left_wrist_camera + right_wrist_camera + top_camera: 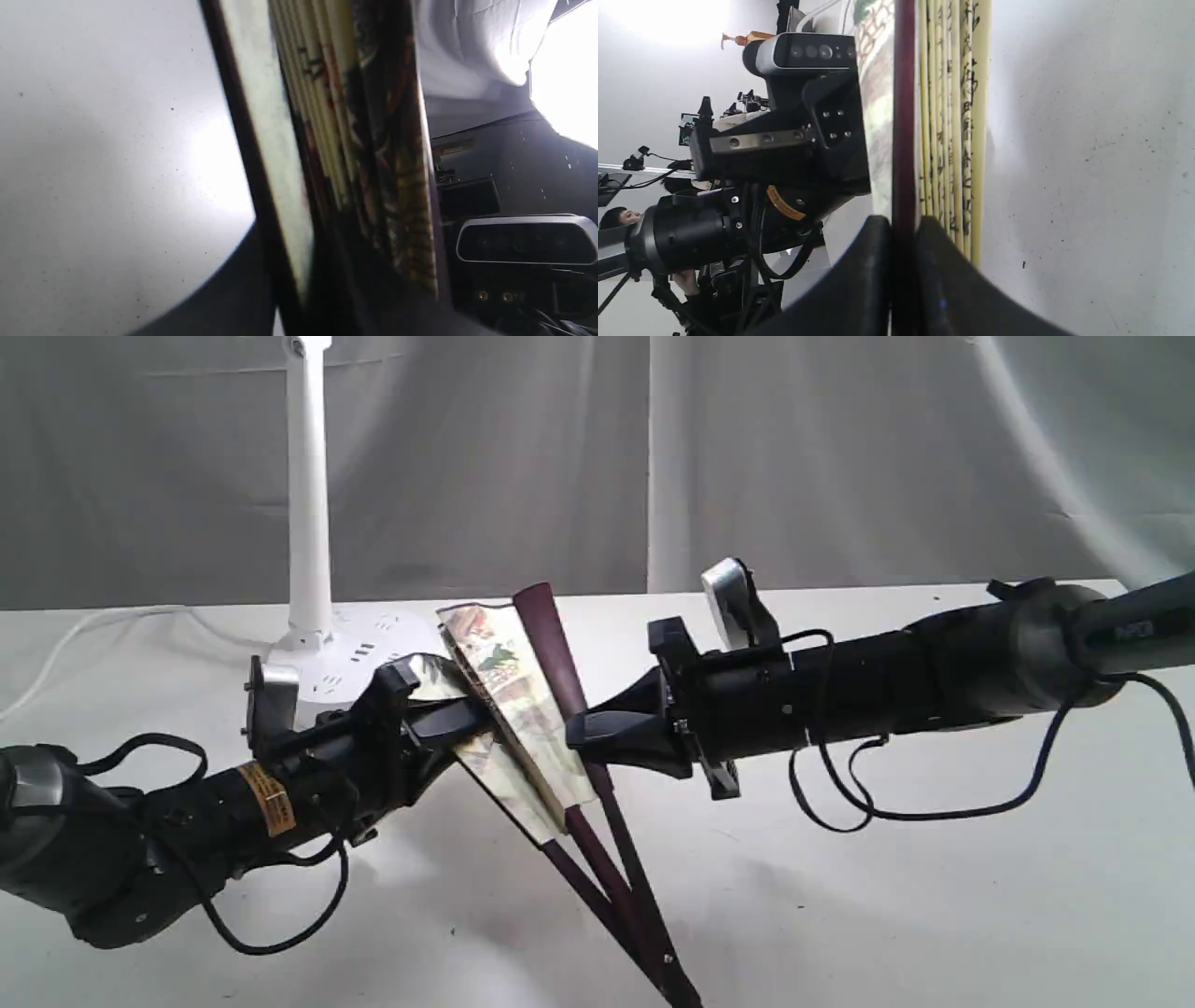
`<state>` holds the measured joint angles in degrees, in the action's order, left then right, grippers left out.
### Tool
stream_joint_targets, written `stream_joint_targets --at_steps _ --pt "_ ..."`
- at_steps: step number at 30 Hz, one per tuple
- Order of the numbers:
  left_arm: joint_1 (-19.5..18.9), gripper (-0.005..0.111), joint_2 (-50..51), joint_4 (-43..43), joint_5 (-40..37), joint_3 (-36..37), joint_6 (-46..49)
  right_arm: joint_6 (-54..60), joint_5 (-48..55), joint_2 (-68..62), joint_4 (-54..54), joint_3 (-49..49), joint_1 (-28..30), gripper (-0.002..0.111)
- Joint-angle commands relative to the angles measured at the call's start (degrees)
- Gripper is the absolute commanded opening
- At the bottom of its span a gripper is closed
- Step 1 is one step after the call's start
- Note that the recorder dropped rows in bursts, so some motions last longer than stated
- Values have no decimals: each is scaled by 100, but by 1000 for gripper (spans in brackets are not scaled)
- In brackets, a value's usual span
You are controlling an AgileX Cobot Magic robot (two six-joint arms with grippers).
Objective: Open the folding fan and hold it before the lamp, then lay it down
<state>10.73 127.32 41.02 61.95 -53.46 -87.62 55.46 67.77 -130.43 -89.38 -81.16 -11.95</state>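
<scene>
White cord [56, 644]: lies along the table's [934, 896] back left edge, running toward the lamp. Lamp [308, 523]: white, slim upright pole on a round base with sockets, standing at the back left of the table in front of a grey cloth backdrop [840, 457]. Left gripper [471, 721]: reaches in from the left, low above the table and just in front of the lamp base; its jaws are drawn narrow and pinch the left part of the fan's paper leaf. Folding fan [509, 681]: held off the table between the two grippers, near the middle and just right of the lamp base; partly spread, painted cream pleats uppermost and leaning back to the left, dark ribs converging downward to the pivot at the table's front edge; whether the pivot touches the surface cannot be told. Right gripper [583, 733]: comes in level from the right, jaws closed tight on the fan's maroon guard [903, 116]; in the right wrist view the two black fingers [859, 280] press that guard from either side, with the yellowish pleat edges just beside it.
</scene>
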Motion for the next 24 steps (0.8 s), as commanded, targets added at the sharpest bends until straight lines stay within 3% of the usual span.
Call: stream_joint_targets --at_steps 1,13,24 --pt "17 0 6 190 -189 -14 76 68 219 73 -104 6 -7 0" --pt "17 0 6 629 254 -14 -95 93 219 73 -104 6 -7 1" --pt "5 0 6 789 404 -14 -253 287 219 73 -104 -2 5 54"
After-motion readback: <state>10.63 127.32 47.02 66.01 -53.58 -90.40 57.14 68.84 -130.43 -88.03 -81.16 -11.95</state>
